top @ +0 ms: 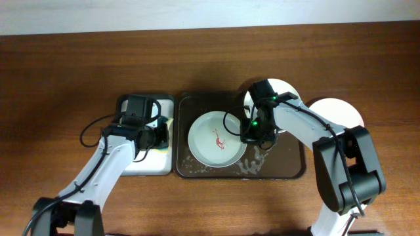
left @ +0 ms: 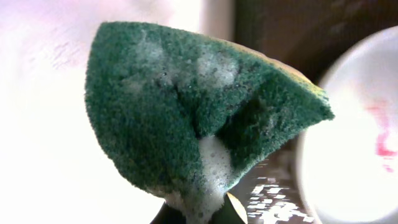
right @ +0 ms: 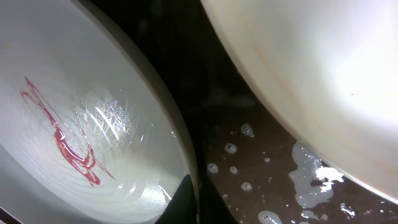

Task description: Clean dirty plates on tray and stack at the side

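While the left gripper (top: 159,135) clamps the one soapy green sponge (left: 199,112) just left of the large dark brown rectangular tray (top: 289,169), scrubbing looks about to start. The pale mint green round plate (top: 207,131), streaked with red sauce, lies on that tray. The right gripper (top: 257,131) sits at its rim, but I cannot tell whether it is gripping. The next move calls for steadying the plate and bringing the sponge across. There are three plates in all: the mint one, a white round plate (top: 281,86) at the tray's far right corner, and a second white plate (top: 338,111) just right of the tray.

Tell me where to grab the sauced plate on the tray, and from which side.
Pinch the plate by its raised rim at the right edge, coming from the right. It lies flat and shallow on the tray, so only the rim offers a hold. The right gripper is beside it; the left gripper holds a sponge.
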Action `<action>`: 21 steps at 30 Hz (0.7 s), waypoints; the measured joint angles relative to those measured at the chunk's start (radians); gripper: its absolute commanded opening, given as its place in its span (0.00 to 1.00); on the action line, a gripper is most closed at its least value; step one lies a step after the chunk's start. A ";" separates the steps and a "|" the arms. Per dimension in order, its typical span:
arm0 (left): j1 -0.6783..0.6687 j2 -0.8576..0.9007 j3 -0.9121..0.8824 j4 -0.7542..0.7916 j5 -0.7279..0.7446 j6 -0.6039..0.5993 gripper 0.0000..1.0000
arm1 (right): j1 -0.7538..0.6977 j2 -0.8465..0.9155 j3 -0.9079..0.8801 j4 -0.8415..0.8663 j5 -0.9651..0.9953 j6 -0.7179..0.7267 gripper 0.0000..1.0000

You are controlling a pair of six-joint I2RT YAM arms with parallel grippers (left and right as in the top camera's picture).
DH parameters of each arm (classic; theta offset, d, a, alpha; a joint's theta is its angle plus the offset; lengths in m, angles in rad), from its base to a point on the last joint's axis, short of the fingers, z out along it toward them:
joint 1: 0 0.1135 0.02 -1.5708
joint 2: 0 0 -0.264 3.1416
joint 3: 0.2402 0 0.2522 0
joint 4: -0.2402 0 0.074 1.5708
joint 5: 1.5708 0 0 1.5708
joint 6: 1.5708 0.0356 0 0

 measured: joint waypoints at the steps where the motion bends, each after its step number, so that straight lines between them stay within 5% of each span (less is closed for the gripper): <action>1: 0.000 -0.007 0.007 0.003 0.023 0.000 0.00 | 0.000 0.000 0.000 0.000 0.000 0.000 0.04; 8: -0.008 -0.035 0.029 0.095 0.268 -0.067 0.00 | 0.000 0.000 0.000 0.000 0.000 0.001 0.04; 21: -0.202 0.171 0.031 0.364 0.417 -0.338 0.00 | 0.000 0.000 0.000 -0.005 0.000 0.000 0.03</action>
